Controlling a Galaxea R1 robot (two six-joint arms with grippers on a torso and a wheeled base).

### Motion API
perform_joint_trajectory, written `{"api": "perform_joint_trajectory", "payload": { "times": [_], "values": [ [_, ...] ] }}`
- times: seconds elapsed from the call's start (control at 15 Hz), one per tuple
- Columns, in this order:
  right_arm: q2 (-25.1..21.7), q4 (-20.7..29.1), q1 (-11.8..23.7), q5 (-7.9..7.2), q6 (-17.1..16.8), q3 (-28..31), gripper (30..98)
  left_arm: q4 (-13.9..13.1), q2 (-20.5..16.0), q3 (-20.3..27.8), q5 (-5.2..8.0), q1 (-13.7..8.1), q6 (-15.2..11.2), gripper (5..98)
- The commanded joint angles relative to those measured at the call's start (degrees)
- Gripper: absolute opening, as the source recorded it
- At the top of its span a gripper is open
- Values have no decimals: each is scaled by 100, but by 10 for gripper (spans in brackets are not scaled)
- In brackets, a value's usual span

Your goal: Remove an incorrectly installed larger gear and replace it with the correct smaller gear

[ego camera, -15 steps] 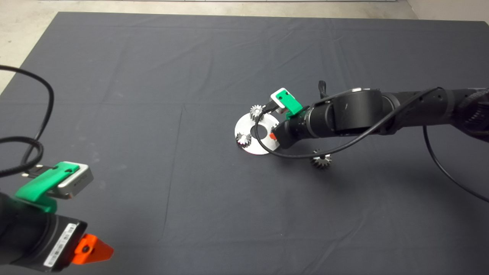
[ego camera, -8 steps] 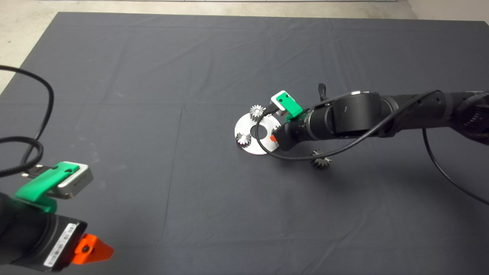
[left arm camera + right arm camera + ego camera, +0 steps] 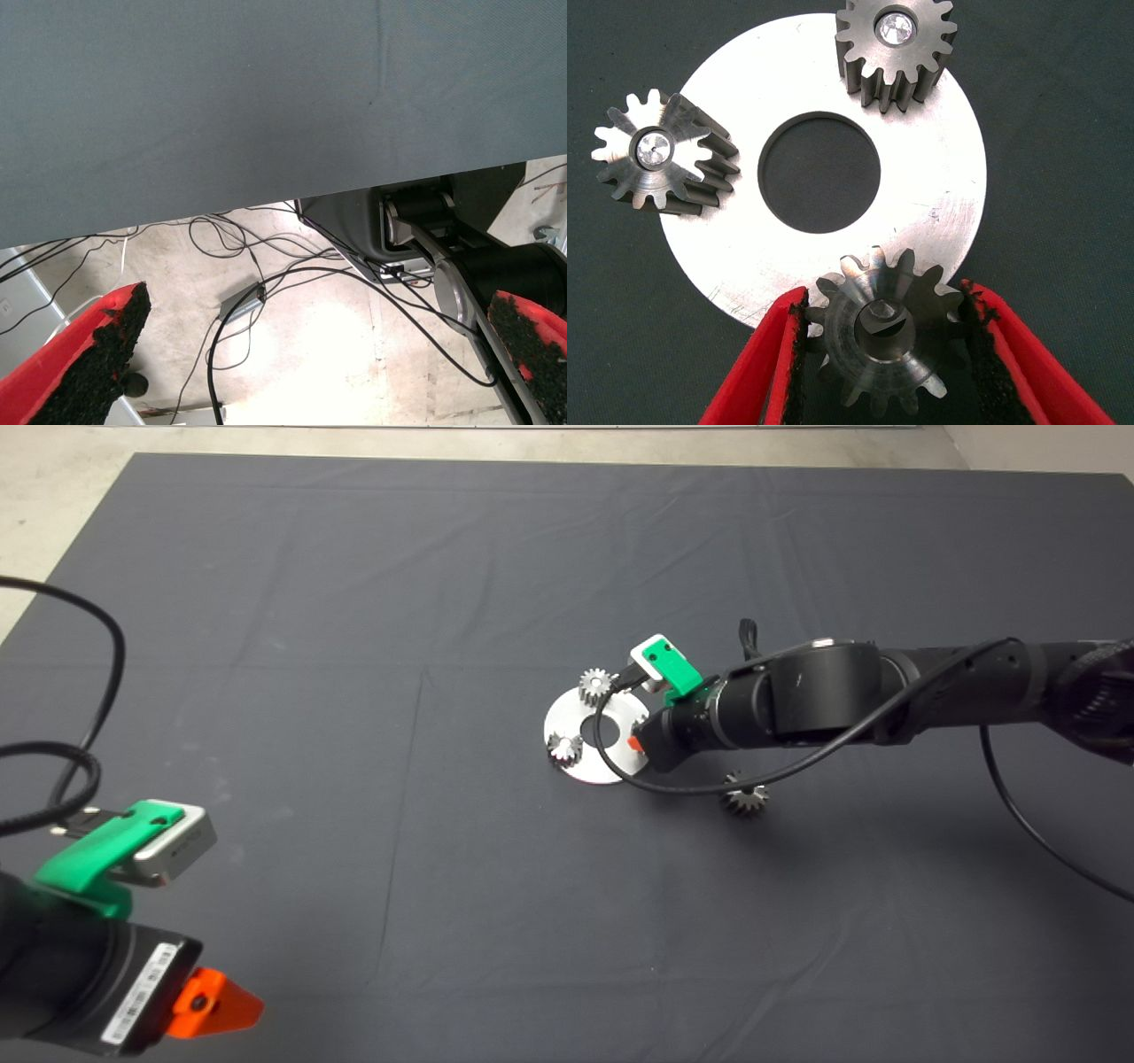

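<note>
The right gripper (image 3: 881,341) has the smaller gear (image 3: 883,341) right between its jaws, over the edge of the round metal plate (image 3: 939,186). The jaws look closed on its teeth, one pad on each side. The hole in the gear faces up. The larger gear (image 3: 744,801) lies on the tabletop to the right of the jaws. The left gripper (image 3: 310,354) waits far off, jaws wide.

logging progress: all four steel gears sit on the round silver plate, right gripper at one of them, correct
Only three do: the head view shows the fourth, a darker steel toothed gear, on the mat beside the round silver plate. The right gripper is at a small grey steel gear on it.
</note>
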Motion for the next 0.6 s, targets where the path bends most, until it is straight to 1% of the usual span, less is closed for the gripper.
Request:
{"api": "perform_joint_trajectory", "payload": {
  "times": [0.0,0.53],
  "values": [
    [8,-221,121,64,36,-13,404,-93,-16,89,14,-54,8,983],
    [43,-292,112,64,36,-58,404,-93,-16,89,6,-54,8,983]
  ]
}}
